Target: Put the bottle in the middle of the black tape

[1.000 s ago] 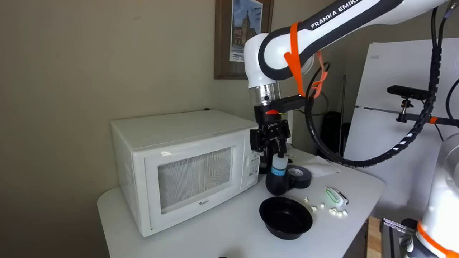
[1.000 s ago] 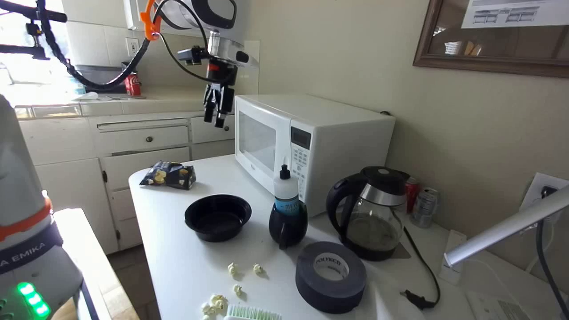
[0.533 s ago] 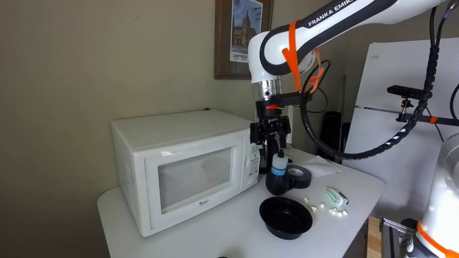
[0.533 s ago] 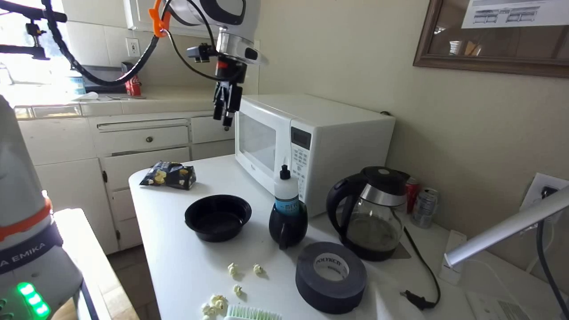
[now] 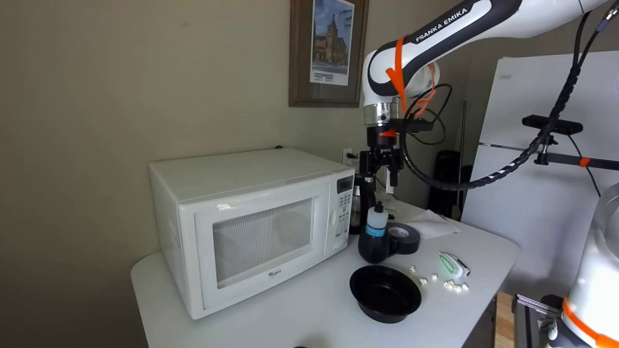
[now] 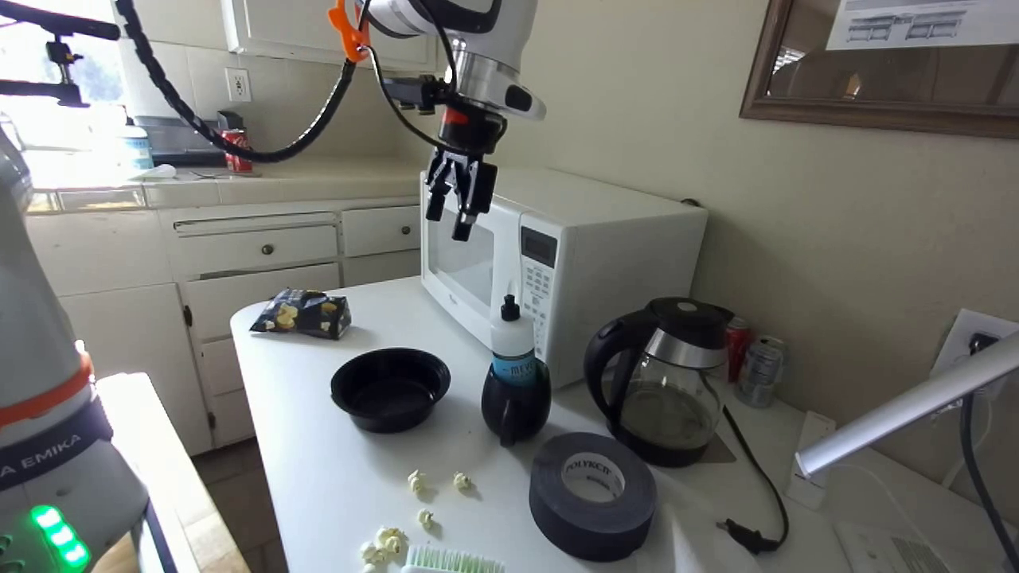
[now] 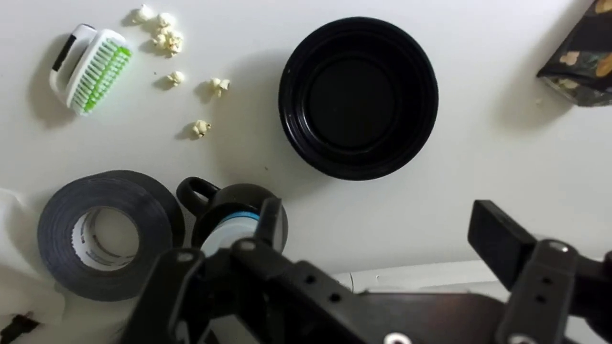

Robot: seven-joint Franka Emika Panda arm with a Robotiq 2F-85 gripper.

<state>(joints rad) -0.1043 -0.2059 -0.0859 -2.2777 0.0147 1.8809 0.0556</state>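
The bottle [image 5: 377, 218] is slim, with a pale upper part, a blue label band and a black tip. It stands upright in a black mug [image 6: 516, 418], so its lower part is hidden. It also shows in the wrist view [image 7: 230, 233], partly behind a finger. The black tape [image 6: 593, 521] lies flat beside the mug with its hole up; it shows in the wrist view [image 7: 57, 229] and in an exterior view [image 5: 411, 238]. My gripper [image 6: 448, 227] is open and empty, well above the table. In the wrist view the gripper [image 7: 375, 224] has its left finger overlapping the mug.
A black bowl [image 6: 390, 390] stands near the mug. A white microwave [image 5: 261, 232] and a glass kettle [image 6: 669, 406] stand behind. A brush [image 7: 98, 69], popcorn pieces [image 7: 167, 38] and a snack bag [image 6: 302, 313] lie on the white table.
My gripper has moved to the right in both exterior views, toward the bottle's side of the table, and slightly up in one of them. The bottle, mug and tape have not moved.
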